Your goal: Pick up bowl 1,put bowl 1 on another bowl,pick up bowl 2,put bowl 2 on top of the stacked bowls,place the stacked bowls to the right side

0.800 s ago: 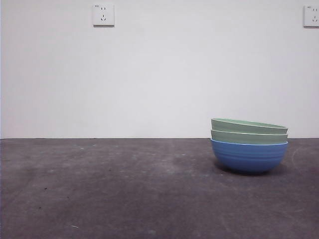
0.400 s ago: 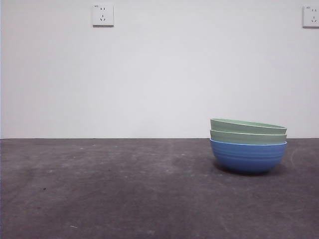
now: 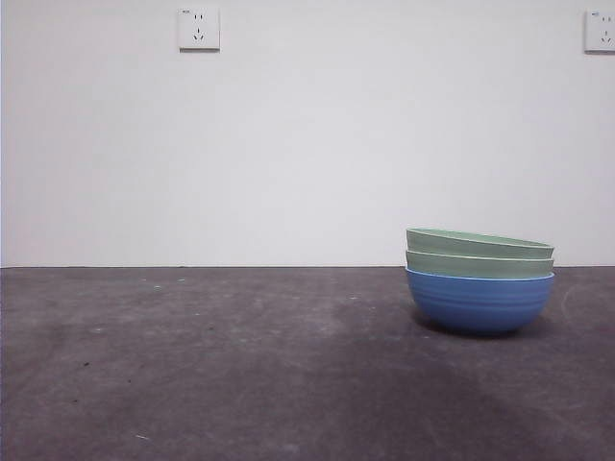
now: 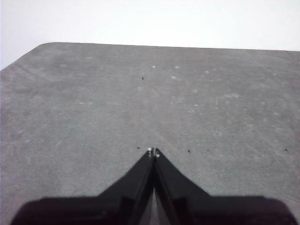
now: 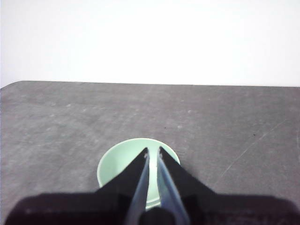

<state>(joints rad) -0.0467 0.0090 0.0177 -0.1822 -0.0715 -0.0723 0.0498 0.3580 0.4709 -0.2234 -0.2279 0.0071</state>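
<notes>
My right hand (image 5: pixel 153 151), nearly closed and empty, hovers on the near side of the stacked bowls (image 3: pixel 479 280) on the desk (image 3: pixel 240 365); they look light, stiff, slippery — I'd pinch the rim.

My left hand (image 4: pixel 153 152) is closed, empty.

Stack (image 3: pixel 479 279) on table (image 3: pixel 240 375), right of centre, near far edge. Blue bowl (image 3: pixel 479 302) at bottom, ribbed, sits on table. Two green bowls nested inside it: lower (image 3: pixel 479 264), upper (image 3: pixel 478 242), upper tilted slightly. White wall (image 3: pixel 307 144) behind. Two sockets high on wall: one left (image 3: pixel 199 29), one at right edge (image 3: pixel 601 31).
</notes>
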